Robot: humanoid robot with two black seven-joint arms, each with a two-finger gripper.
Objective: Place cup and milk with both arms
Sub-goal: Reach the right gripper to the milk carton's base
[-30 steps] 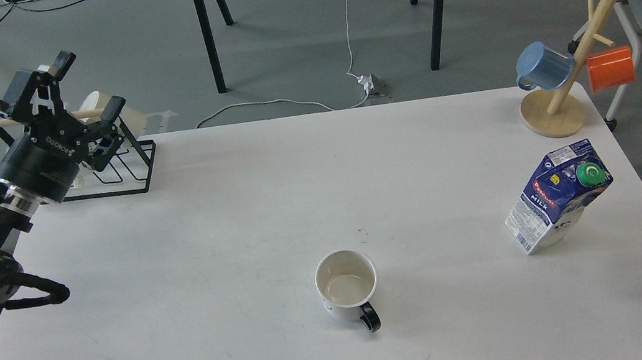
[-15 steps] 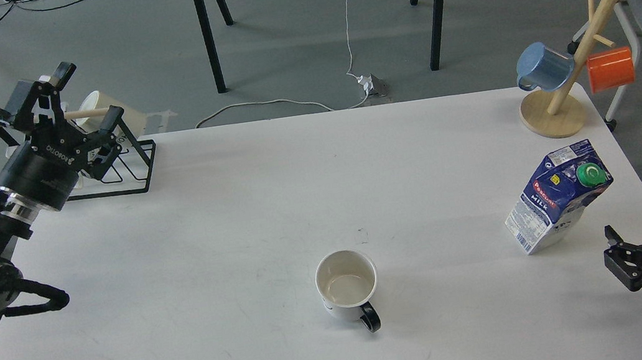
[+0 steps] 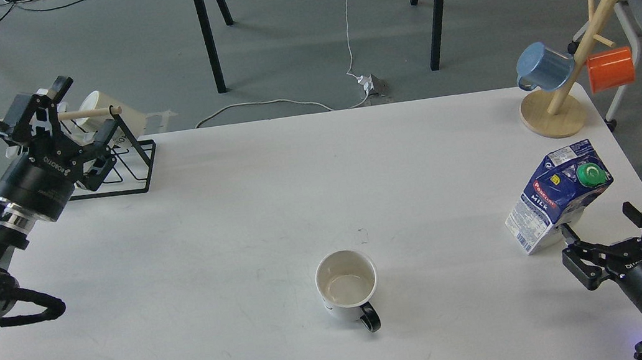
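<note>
The cup [image 3: 346, 286] stands upright on the white desk [image 3: 250, 215], near the middle of the near edge, its black handle turned toward that edge and its pale inside bare. The milk [image 3: 557, 195] stands toward the right edge of the desk, well apart from the cup, leaning in the view with its green cap facing up and to the right.

The right gripper [image 3: 628, 240] hangs over the near right corner of the desk, just beside the foot of the milk. Its fingers are spread wide and hold nothing; the left one ends close to the milk's white lower part, though whether it touches cannot be told.

The left gripper [image 3: 66, 118] sits at the far left corner, in front of a black wire rack [image 3: 133, 162] with a white mug [image 3: 97, 105] on it. Its fingers are likewise spread and hold nothing.

At the far right corner a wooden mug tree [image 3: 566, 89] carries a blue mug [image 3: 544, 66] and an orange mug [image 3: 611, 69].
</note>
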